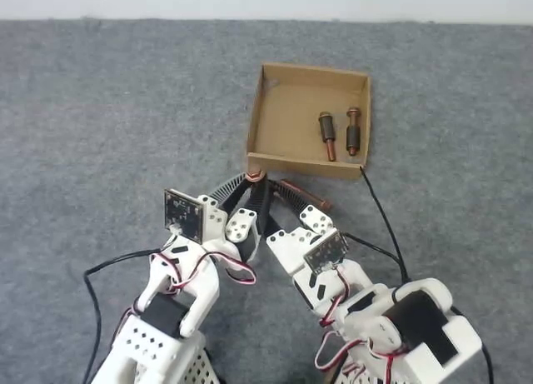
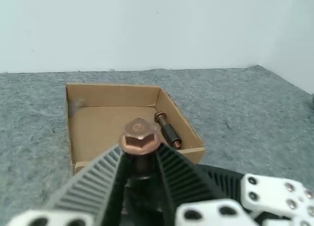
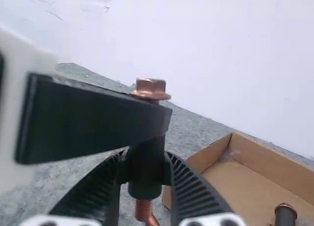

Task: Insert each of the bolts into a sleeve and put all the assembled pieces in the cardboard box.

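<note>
bolt (image 3: pixel 150 89) upright, head up | in sleeve (image 3: pixel 145 179) | right claw (image 3: pixel 145 162) clamps sleeve

Grey carpet (image 1: pixel 100 109), white wall (image 2: pixel 157 25)

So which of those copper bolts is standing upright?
The bolt clamped between the left gripper and the right gripper, head up, just outside the cardboard box. The two sleeved bolts inside the box lie flat.
</note>
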Controlling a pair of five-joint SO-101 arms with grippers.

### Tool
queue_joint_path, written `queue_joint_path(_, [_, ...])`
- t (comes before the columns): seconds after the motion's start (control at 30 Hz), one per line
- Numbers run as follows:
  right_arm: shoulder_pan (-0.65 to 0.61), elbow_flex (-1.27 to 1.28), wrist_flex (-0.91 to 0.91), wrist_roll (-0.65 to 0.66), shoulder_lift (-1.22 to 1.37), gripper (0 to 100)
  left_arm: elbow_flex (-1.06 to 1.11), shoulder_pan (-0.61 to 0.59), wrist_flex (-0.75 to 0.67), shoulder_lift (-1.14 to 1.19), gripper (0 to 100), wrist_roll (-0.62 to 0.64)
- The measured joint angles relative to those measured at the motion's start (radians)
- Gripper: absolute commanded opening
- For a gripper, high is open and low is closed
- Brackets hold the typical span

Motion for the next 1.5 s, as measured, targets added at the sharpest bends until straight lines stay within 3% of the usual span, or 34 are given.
queue_joint_path(0.73, [0.012, 0.000, -0.003, 0.005, -0.002, 0.6, 0.014, -0.003, 0.003, 0.011, 13, -0.005])
queue_joint_path(1.17, [0.038, 0.000, -0.003, 0.005, -0.002, 0.6, -0.181, -0.003, 0.003, 0.011, 13, -0.005])
queue_joint_path(1.33, [0.048, 0.000, -0.003, 0.005, -0.002, 0.6, -0.186, -0.005, 0.018, 0.009, 2, -0.006])
queue_joint_path(1.5, [0.048, 0.000, -0.003, 0.005, -0.002, 0.6, -0.186, -0.026, 0.063, 0.009, 1, -0.006])
